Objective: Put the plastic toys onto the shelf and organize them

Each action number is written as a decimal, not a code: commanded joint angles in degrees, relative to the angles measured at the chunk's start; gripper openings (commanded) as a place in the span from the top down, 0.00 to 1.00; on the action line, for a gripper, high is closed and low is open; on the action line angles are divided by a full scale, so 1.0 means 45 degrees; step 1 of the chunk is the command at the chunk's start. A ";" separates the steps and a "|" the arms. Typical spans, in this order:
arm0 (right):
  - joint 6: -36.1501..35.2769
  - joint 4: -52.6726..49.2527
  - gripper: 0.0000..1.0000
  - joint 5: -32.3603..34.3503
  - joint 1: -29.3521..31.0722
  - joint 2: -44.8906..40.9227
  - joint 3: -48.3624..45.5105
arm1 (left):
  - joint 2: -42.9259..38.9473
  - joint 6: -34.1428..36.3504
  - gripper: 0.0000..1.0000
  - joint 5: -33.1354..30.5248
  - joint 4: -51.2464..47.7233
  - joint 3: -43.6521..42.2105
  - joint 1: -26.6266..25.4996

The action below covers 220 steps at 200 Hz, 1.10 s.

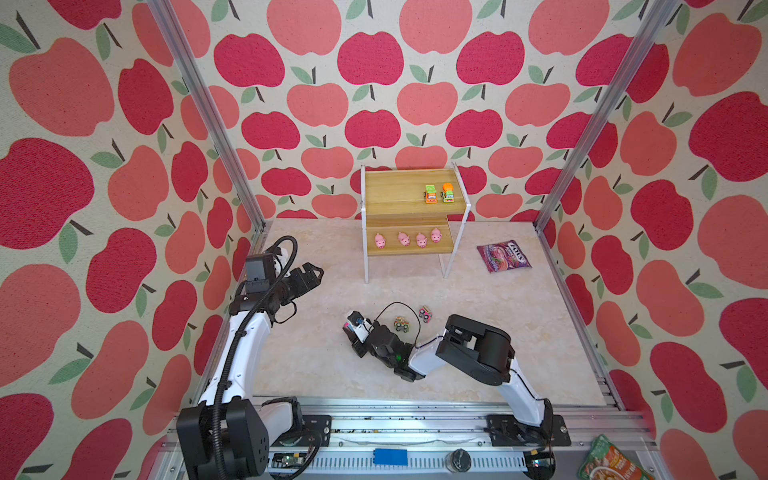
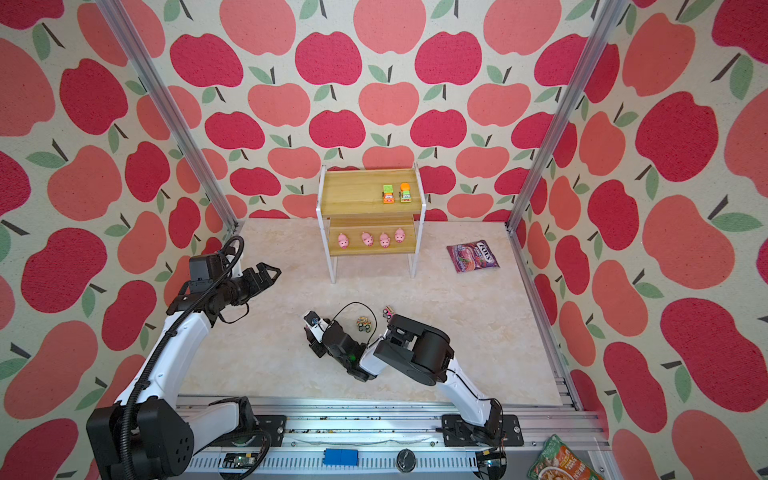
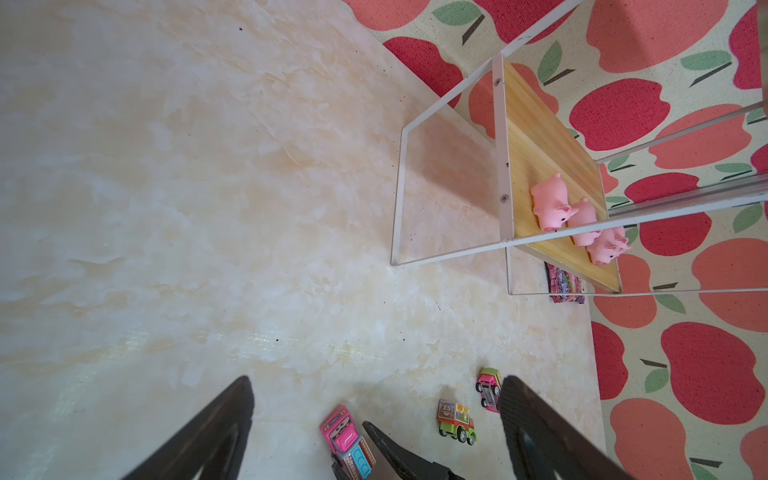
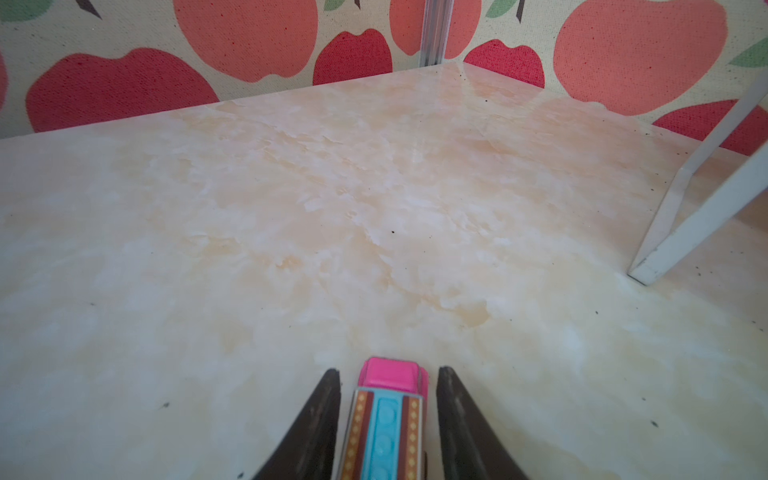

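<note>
While four pigs (image 1: 421, 240) line the lower board of the shelf (image 1: 390, 191) and two cars (image 1: 431, 194) its upper in both top views, your left gripper (image 1: 313, 274) hangs spread, front-left of the shelf. Left wrist: two loose cars (image 3: 456, 419) in front of the shelf. Right wrist: your right gripper (image 4: 387, 370) straddles the pink truck (image 4: 388, 415), jaws just off its sides, before the shelf.

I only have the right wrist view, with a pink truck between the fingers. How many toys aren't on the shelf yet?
Observer: Three. That pink truck, plus a green truck and a pink car on the table beside your arm.
Operator: What's on the shelf?
Observer: The shelf has four pigs on the lower tier and two cars at the right of the upper tier.
Operator: And the left gripper?
Observer: The left gripper is open and empty, left of the shelf.
</note>
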 commanded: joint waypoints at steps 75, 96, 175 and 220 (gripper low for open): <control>0.0149 -0.1646 0.29 -0.0704 -0.0117 -0.1416 -0.0880 | -0.0309 0.0012 0.05 -0.0267 0.0221 -0.0198 -0.0014; 0.0388 -0.2077 0.27 -0.0877 -0.0221 -0.1366 -0.0765 | -0.0220 0.0023 0.05 -0.0198 0.0202 -0.0181 -0.0014; 0.0800 -0.3683 0.25 -0.0676 -0.0303 -0.0802 0.0283 | -0.0104 0.0051 0.05 -0.0081 0.0242 -0.0131 0.0001; 0.1020 -0.3749 0.25 -0.0339 -0.0845 -0.0925 -0.0002 | -0.0062 0.0022 0.05 -0.0077 0.0263 -0.0136 0.0024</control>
